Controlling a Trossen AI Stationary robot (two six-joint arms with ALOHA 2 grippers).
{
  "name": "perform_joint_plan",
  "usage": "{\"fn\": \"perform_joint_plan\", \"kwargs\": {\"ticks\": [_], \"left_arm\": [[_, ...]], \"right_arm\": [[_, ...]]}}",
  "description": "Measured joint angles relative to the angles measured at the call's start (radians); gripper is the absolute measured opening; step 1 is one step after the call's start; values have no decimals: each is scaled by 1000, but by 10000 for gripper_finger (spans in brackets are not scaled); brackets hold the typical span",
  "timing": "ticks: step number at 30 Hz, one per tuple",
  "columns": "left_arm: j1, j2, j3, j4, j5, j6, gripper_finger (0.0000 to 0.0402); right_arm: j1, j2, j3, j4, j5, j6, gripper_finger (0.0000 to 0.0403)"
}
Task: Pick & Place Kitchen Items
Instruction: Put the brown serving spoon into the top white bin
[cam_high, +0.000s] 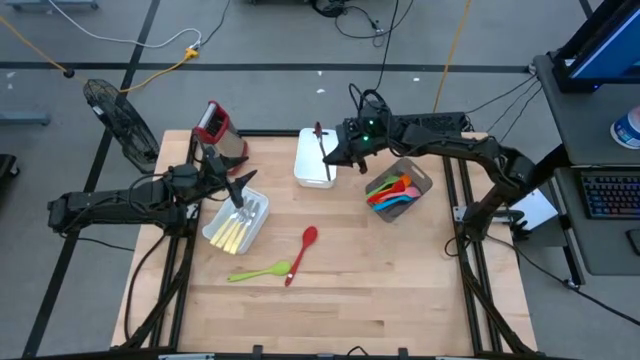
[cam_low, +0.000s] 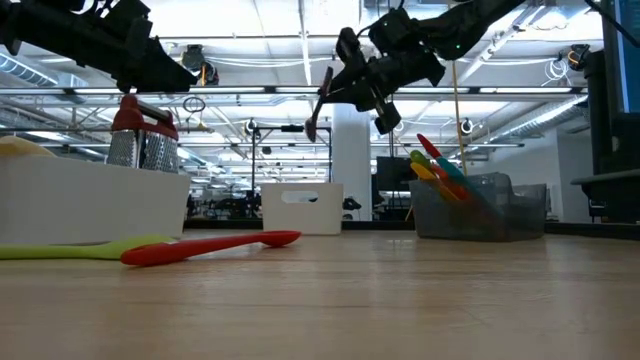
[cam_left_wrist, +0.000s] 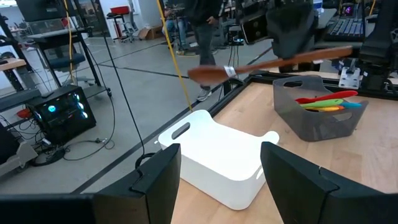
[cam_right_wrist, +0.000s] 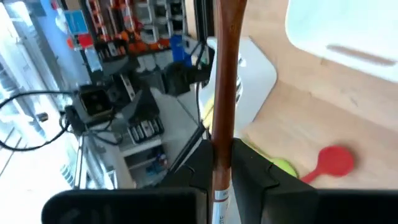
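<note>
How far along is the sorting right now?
Done: colourful utensils sit in the grey bin, pale-handled cutlery in the left white bin. In hand: right end effector holds a brown spoon over the rear white bin. Left: red spoon, green spoon.

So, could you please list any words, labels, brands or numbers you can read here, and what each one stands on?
None can be read.
White label band on the brown spoon held in the right hand: print too blurred.
Pale patch on the white bin: no legible text.
Grey bin, grater: no markings visible.
</note>
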Motion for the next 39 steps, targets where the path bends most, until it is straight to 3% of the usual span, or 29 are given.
{"fn": "perform_joint_plan", "kwargs": {"ticks": [21, 29, 39], "left_arm": [[0, 0, 0, 0, 0, -15, 228], [0, 0, 0, 0, 0, -14, 228], [0, 0, 0, 0, 0, -14, 228]], "right_arm": [[-5, 192, 0, 41, -151, 170, 38], [-50, 273, 0, 206, -148, 235, 35], [-89, 305, 1, 263, -146, 260, 48]]}}
